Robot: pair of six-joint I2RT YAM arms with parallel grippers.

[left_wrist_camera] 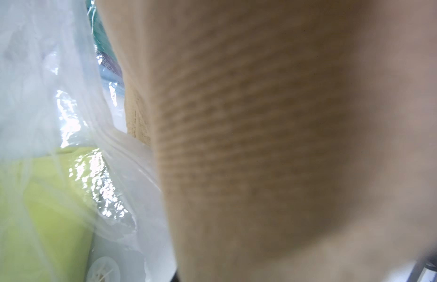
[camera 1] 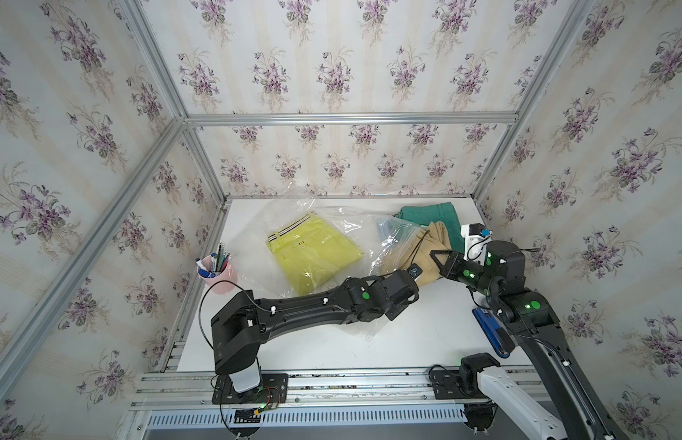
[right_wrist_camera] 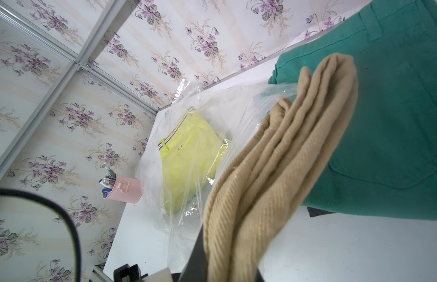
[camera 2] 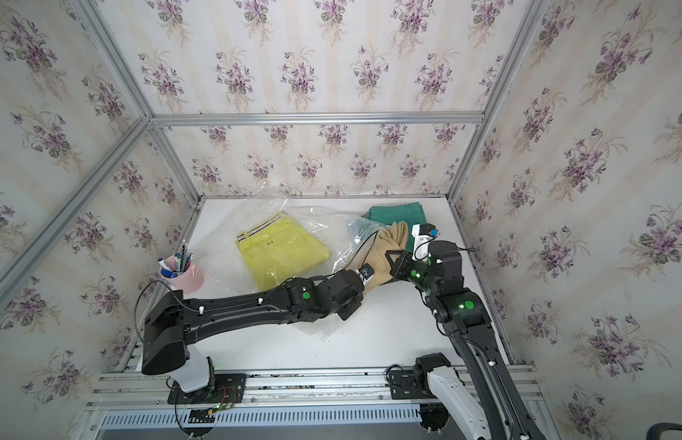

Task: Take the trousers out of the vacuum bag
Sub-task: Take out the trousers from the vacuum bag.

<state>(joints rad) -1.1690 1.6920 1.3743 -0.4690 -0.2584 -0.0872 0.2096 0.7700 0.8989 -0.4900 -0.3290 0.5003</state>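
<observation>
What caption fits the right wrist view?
Right gripper holds khaki trousers beside teal trousers; yellow trousers inside vacuum bag.

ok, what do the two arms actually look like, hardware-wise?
Both the left arm and right arm are matte black moulded links with round green dots at the joints, white sleeves near the bases, and thin black cables held by white clips. The right end effector has black triangular fingers; a white camera bracket is mounted at its wrist.

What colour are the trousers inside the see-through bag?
The trousers are bright yellow with a dark-and-white striped waistband, clearest in a top view.
</observation>
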